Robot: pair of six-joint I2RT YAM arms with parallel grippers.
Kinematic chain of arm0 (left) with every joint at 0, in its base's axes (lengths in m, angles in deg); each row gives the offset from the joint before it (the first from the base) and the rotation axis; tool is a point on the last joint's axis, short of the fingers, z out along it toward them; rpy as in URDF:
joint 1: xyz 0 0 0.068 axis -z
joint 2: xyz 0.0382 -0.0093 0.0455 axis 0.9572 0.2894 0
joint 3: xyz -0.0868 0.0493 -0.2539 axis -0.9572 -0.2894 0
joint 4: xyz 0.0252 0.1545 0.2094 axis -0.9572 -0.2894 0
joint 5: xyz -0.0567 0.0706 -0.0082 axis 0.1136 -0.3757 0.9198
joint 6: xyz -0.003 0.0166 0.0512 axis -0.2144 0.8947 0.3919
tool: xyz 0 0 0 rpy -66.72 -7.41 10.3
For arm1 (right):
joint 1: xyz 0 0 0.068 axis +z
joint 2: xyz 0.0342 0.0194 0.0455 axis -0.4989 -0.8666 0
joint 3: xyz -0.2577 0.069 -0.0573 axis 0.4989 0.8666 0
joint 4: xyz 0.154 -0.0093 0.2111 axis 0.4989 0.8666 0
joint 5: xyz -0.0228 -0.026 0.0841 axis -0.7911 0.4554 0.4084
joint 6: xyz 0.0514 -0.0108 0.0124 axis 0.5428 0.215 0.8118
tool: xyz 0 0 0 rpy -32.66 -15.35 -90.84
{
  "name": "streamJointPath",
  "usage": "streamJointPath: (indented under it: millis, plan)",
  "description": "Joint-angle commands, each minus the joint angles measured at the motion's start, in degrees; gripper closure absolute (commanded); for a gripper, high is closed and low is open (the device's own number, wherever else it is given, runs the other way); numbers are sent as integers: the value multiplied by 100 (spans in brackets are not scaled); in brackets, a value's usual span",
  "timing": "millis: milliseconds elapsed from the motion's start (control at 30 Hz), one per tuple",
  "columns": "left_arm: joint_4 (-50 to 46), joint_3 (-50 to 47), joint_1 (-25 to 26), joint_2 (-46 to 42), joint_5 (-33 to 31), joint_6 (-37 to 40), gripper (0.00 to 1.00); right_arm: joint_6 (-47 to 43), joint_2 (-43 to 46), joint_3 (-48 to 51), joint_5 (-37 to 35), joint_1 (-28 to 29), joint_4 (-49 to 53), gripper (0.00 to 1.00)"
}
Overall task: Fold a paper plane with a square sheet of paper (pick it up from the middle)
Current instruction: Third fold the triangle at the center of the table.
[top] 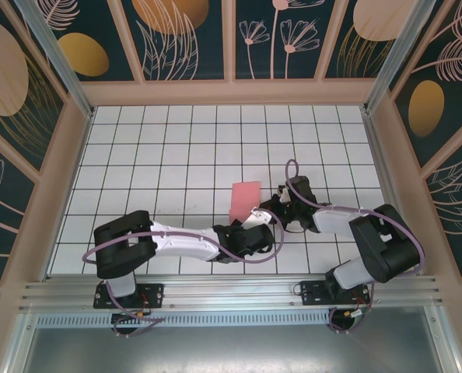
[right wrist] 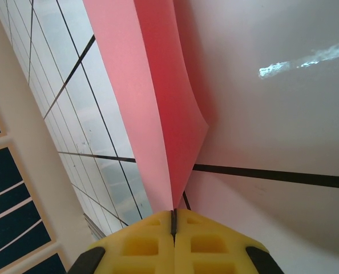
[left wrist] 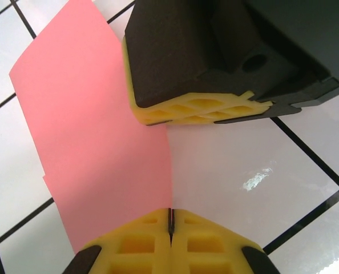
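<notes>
Task's thing: the square sheet of paper (top: 244,200) lies mid-field on the white gridded surface (top: 176,140), just beyond the two wrists. From above it reads as a narrow strip, not a square, so it looks doubled over along its length.
Long axis: it runs away from the arm bases, with the far end leaning slightly right.
Left end effector (left wrist: 170,220): closed. In its wrist view the sheet's right-hand edge runs straight into the seam where it shuts, so I judge it is pinching the near end of that edge.
Right end effector (right wrist: 173,217): closed, with the pink paper tapering down into its seam. It grips the same sheet farther along that edge.
Layers: the right wrist view shows a lighter and a darker pink face, bowed up off the surface. Whether the gripped edge is the crease or the open side, I cannot tell.
Key relation: the sheet spreads left of and away from both end effectors. They share one long edge, close together, with the left nearer the bases.
Nearer arm: neither has to reach, as both already touch the paper.
Next move, as a judgement: any fold turns about this long edge, so the two must travel together.
Risk: pulling apart could tear or skew the thin paper.
</notes>
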Motion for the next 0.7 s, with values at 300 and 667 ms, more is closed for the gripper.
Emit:
streamJointPath:
  millis: [300,667]
  plan:
    - [799,-778,-232,-801,664,-196,100,-890,446,-437,-222,-181,941,71]
    - [1468,-1434,-823,-1353,2192,-195,100,-2147,204,-1469,-127,-418,1772,75]
